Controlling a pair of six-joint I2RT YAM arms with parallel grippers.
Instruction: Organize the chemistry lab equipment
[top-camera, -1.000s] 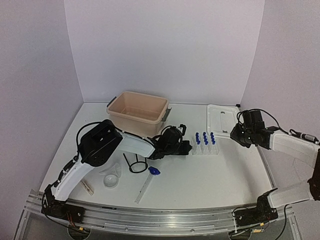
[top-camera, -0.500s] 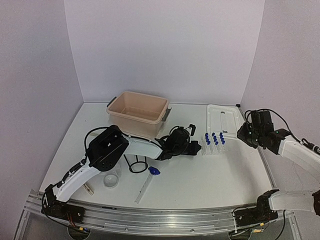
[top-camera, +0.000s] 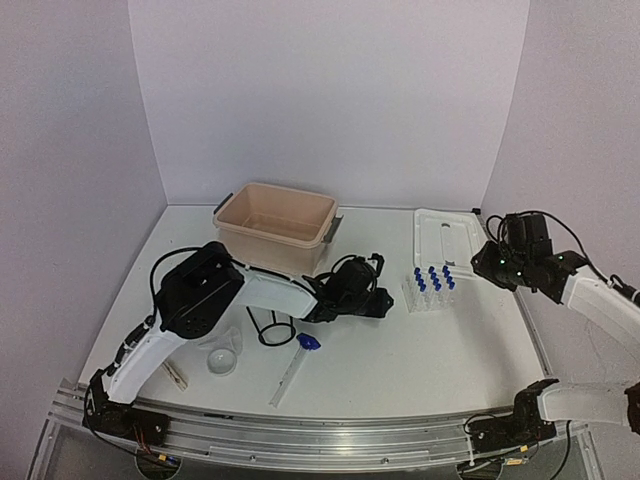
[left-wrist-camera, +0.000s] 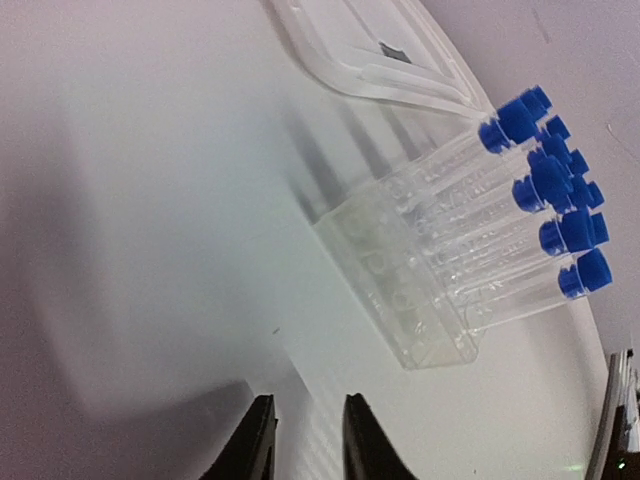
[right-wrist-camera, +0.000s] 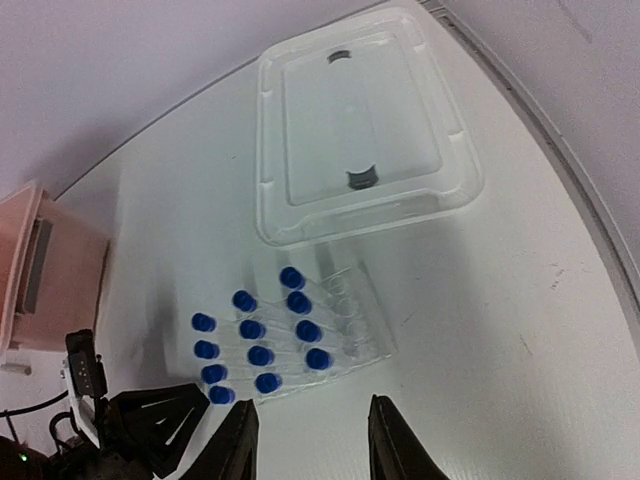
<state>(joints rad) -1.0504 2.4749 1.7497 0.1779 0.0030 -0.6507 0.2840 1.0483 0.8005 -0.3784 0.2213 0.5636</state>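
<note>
The left gripper (left-wrist-camera: 305, 445) has just slackened. Its jaws, pinched tight 1 second ago, now stand a narrow gap apart with nothing between them, just short of the clear tube rack (top-camera: 428, 292). The rack, its blue-capped tubes (right-wrist-camera: 260, 354) upright, has slid rightward to sit just beside the white lid (top-camera: 445, 238), so I'd judge this nudge finished. The right gripper (right-wrist-camera: 312, 445) hovers above, moderately parted and empty.

Clear blue-capped tubes (left-wrist-camera: 500, 270), clear rack (left-wrist-camera: 400, 305), beige tub (top-camera: 265, 250), black ring stand (top-camera: 274, 330)
</note>
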